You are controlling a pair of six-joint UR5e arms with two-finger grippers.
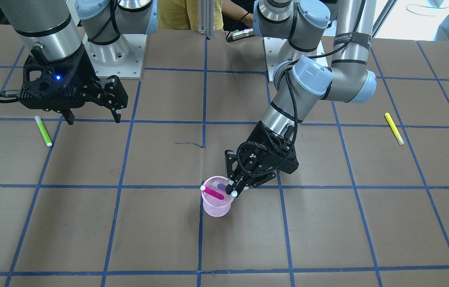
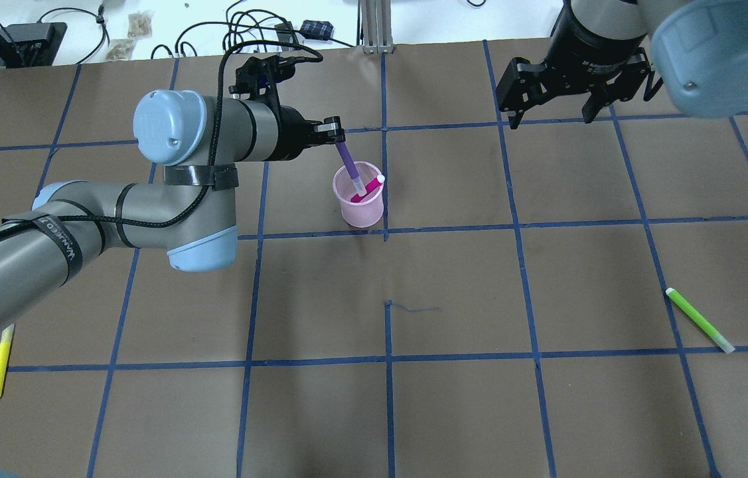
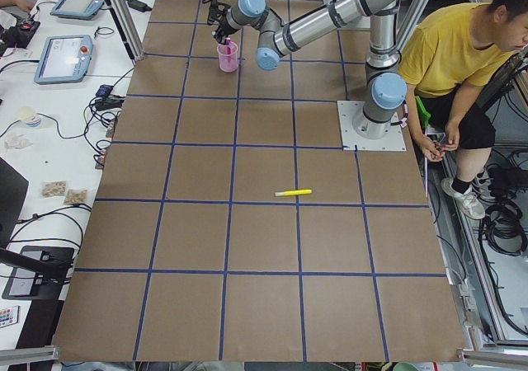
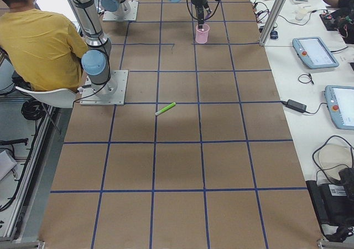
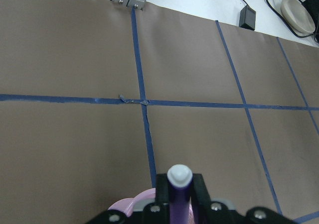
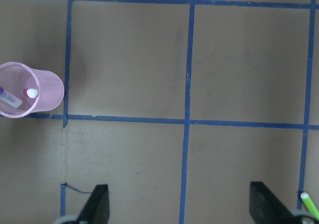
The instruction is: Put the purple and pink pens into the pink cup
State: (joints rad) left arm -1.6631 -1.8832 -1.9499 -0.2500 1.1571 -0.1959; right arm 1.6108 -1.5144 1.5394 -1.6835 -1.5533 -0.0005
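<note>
The left gripper (image 2: 337, 133), pinching the purple pen (image 2: 349, 166) inside the pink cup (image 2: 360, 214), should lower it straight before letting go.

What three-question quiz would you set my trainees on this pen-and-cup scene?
1. True or false: the pink pen already lies inside the pink cup.
2. Which pen does the left end effector grip? A yellow pen, B purple pen, C green pen.
3. Fill the gap: the right end effector hangs over the table with its jaws ____ and nothing between them.

Key: 1 true. 2 B. 3 open.
</note>
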